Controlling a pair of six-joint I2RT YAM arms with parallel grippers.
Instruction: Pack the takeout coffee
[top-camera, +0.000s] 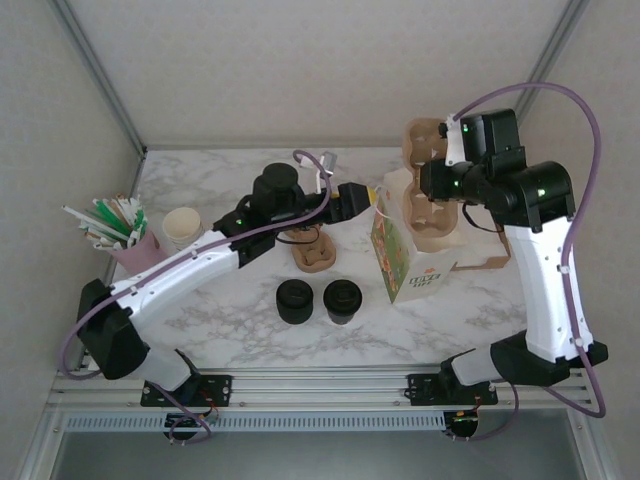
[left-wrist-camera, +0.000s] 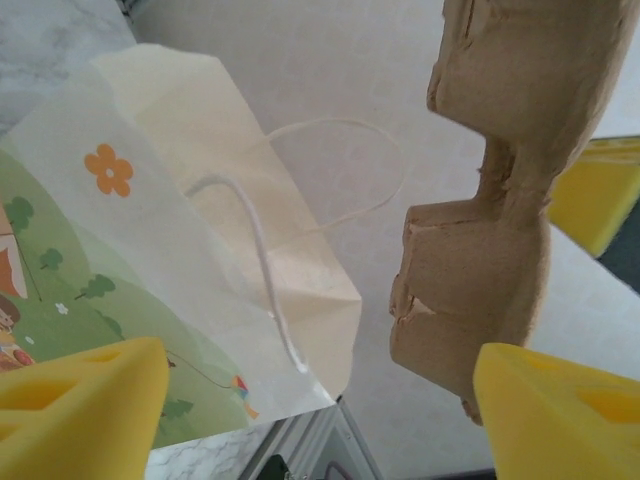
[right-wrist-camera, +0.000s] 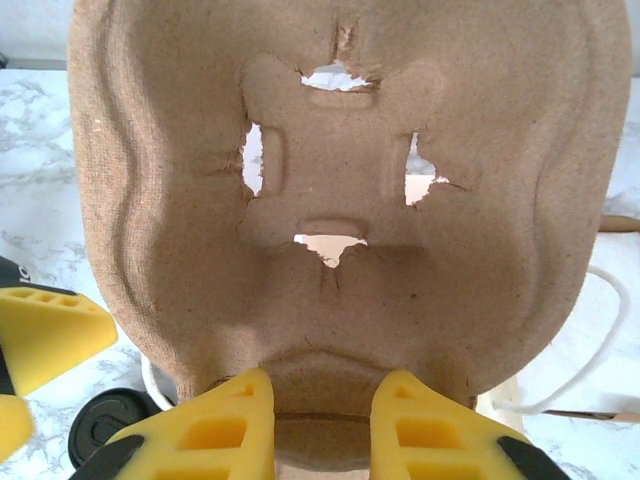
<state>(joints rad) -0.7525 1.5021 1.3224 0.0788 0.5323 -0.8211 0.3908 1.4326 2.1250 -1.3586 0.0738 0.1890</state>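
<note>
Two black-topped round things (top-camera: 295, 300) (top-camera: 342, 300) stand side by side near the table's front. One is the takeout coffee, and from above I cannot tell which. My right gripper (right-wrist-camera: 322, 430) is shut on the narrow middle of a brown pulp cup carrier (right-wrist-camera: 330, 180), held hollows up above a printed paper bag (top-camera: 400, 262). My left gripper (top-camera: 368, 195) hovers open at the bag's mouth. Its yellow fingers (left-wrist-camera: 85, 405) have nothing between them. The bag's string handle (left-wrist-camera: 262, 270) and the carrier (left-wrist-camera: 480, 280) lie ahead of them.
A second pulp carrier (top-camera: 315, 252) lies on the marble behind the black-topped pair. A stack of cream cups (top-camera: 182, 228) and a pink cup of straws (top-camera: 125, 235) stand at the left. A brown holder (top-camera: 488, 255) sits right of the bag. Walls close in the back and sides.
</note>
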